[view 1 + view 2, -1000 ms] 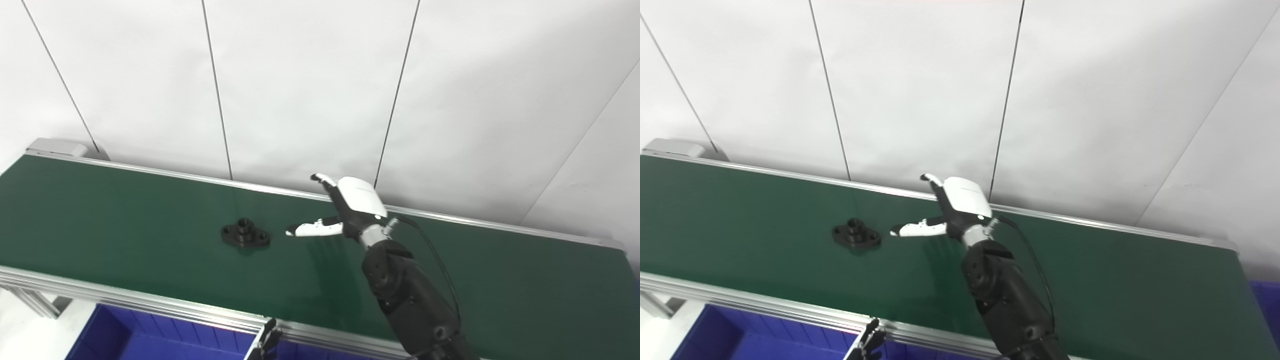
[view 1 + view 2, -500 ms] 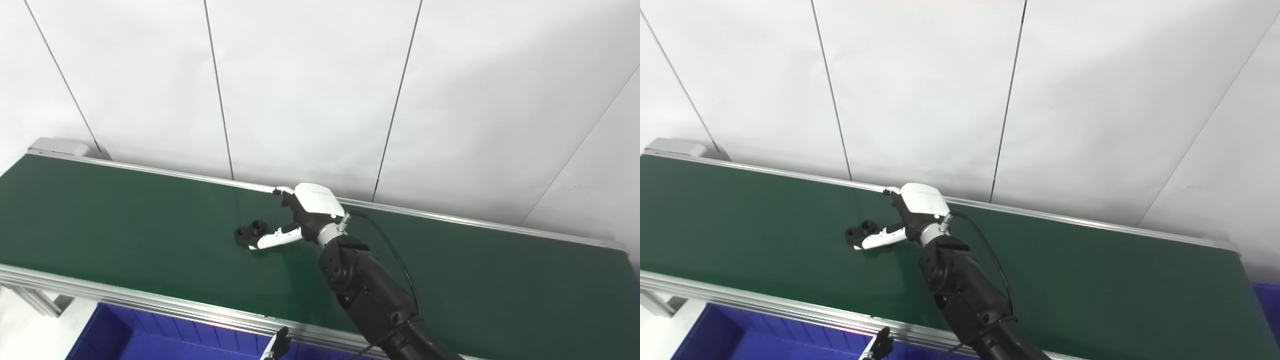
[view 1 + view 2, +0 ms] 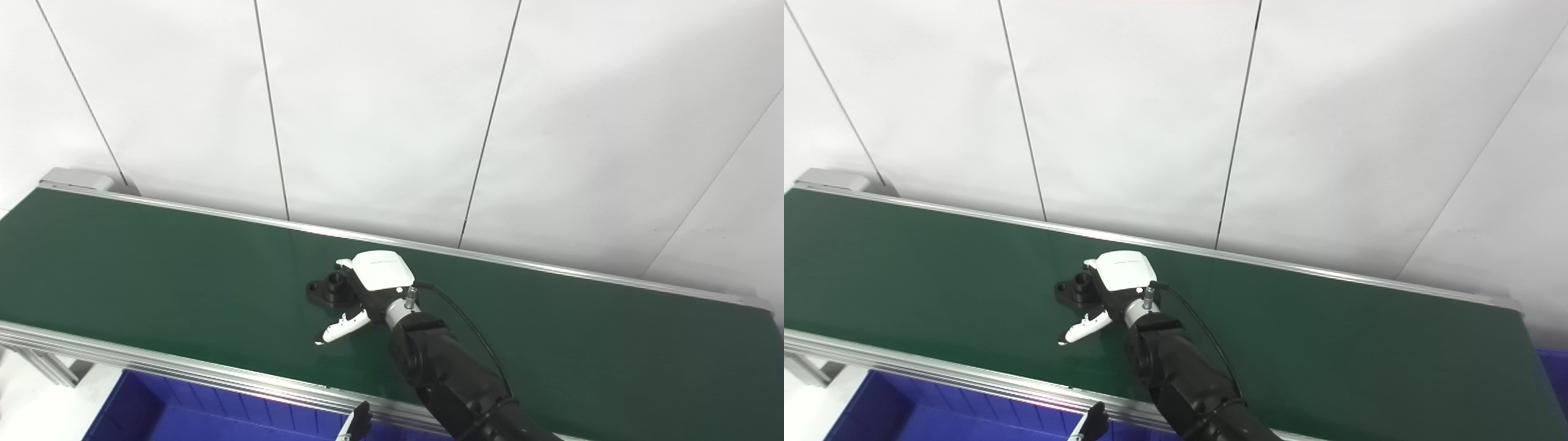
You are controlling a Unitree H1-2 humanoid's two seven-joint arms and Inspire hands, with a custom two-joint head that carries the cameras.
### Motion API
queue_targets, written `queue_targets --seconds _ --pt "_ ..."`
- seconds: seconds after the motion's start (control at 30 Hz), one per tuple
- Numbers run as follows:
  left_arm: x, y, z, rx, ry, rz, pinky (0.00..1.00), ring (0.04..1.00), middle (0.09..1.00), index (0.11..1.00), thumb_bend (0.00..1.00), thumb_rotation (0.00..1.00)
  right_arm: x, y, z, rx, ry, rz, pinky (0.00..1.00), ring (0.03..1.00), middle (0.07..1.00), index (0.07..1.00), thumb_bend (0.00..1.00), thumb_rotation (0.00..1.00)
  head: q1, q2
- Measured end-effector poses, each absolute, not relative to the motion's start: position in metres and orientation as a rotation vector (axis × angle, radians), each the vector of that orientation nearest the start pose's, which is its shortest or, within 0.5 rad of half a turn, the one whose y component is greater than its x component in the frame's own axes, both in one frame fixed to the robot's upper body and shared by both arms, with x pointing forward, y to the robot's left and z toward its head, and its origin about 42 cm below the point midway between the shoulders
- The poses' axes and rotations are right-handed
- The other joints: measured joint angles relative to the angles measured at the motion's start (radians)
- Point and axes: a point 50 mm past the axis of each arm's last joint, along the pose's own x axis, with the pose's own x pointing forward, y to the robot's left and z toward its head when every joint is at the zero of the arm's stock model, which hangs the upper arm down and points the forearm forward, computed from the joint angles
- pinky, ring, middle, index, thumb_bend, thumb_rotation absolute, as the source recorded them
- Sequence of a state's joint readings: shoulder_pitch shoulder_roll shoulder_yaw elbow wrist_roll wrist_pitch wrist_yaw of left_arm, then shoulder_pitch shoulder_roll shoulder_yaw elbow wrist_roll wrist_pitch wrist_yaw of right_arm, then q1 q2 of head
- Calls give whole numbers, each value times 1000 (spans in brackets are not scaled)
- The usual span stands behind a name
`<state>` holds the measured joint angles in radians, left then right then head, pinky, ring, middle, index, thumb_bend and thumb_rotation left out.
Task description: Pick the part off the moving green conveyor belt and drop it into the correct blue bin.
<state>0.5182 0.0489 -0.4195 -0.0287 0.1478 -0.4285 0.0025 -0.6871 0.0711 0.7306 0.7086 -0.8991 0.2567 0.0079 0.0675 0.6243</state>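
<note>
A black flanged part [image 3: 326,290] with a raised hub lies flat on the green conveyor belt [image 3: 135,263], near the middle. My right hand [image 3: 365,288], white-backed on a black arm, rests low over the part's right end and hides it. Its fingers [image 3: 343,264] curl past the far side of the part, and its white thumb [image 3: 340,327] sticks out toward the belt's near edge, apart from the part. Nothing shows the part lifted or pinched. The same part [image 3: 1074,289] and hand [image 3: 1115,283] appear in the right eye view. My left hand's fingers show at the bottom edge, by the near rail.
A blue bin [image 3: 177,416] sits below the belt's near aluminium rail [image 3: 184,373] at the bottom left. Another blue bin's corner [image 3: 1557,364] peeks past the belt's right end. A white panelled wall runs behind.
The part has ridden the belt to the right. My right hand has swung left and down from mid-air onto the part, and its thumb now points toward the near edge.
</note>
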Motion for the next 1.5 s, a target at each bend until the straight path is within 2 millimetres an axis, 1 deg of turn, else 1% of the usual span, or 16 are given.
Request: queue_targets --seconds 0.13,0.27,0.3,0.37,0.4,0.47,0.5,0.53,0.57,0.63,0.9,1.03,1.1,1.17,1.43,1.5 --pt "78 130 41 15 34 -326 867 964 993 1000 958 922 418 -3 115 -1410 -155 565 450 598 771 865 1000 612 0 -3" --pt "77 130 41 22 35 -316 857 952 982 1000 966 930 422 -10 114 -1426 -159 558 451 624 792 862 995 626 5 -8" --pt "77 130 41 23 35 -314 860 952 983 1000 974 937 423 -13 114 -1432 -158 556 431 607 775 848 959 617 5 -8" --pt "77 130 41 27 35 -315 857 950 982 1000 979 946 424 -17 114 -1442 -161 550 399 569 735 822 898 609 8 -15" --pt "76 130 41 33 35 -318 859 951 981 1000 986 935 425 -18 114 -1443 -161 548 317 438 599 777 796 611 12 -17" --pt "75 130 41 38 36 -320 861 951 980 1000 989 929 425 -19 111 -1459 -174 541 274 371 529 755 745 612 12 -17" --pt "75 130 41 38 37 -320 858 950 978 1000 991 928 425 -20 110 -1465 -181 533 227 308 443 670 682 569 21 -14" --pt "75 130 40 38 38 -319 852 947 975 1000 988 926 426 -21 109 -1482 -195 521 171 239 348 557 579 327 25 -11" --pt "74 130 40 38 39 -319 848 945 974 1000 981 925 426 -20 109 -1505 -209 518 125 190 286 518 550 227 25 -11" --pt "73 130 40 37 42 -318 840 943 975 1000 978 920 426 -19 107 -1562 -236 521 52 121 204 483 527 140 20 -3" --pt "71 129 44 30 38 -308 861 945 973 1000 1000 923 417 1 113 -1570 -270 471 71 150 241 477 519 117 12 8" --pt "69 127 44 23 43 -301 864 942 970 1000 1000 928 417 -2 112 -1579 -268 464 107 189 280 478 517 117 12 14" --pt "69 128 44 24 44 -298 867 945 968 1000 999 919 417 -4 111 -1579 -267 462 129 214 376 504 522 19 8 17" --pt "69 129 44 25 43 -294 868 948 968 1000 993 917 416 -5 111 -1577 -267 461 116 195 451 484 531 3 8 18" --pt "70 131 45 8 43 -288 891 965 978 1000 990 887 414 -17 109 -1538 -235 448 112 190 469 477 533 0 -9 26" --pt "70 131 45 5 42 -288 897 968 978 1000 986 879 412 -20 109 -1530 -231 449 122 203 420 492 527 0 -11 26"
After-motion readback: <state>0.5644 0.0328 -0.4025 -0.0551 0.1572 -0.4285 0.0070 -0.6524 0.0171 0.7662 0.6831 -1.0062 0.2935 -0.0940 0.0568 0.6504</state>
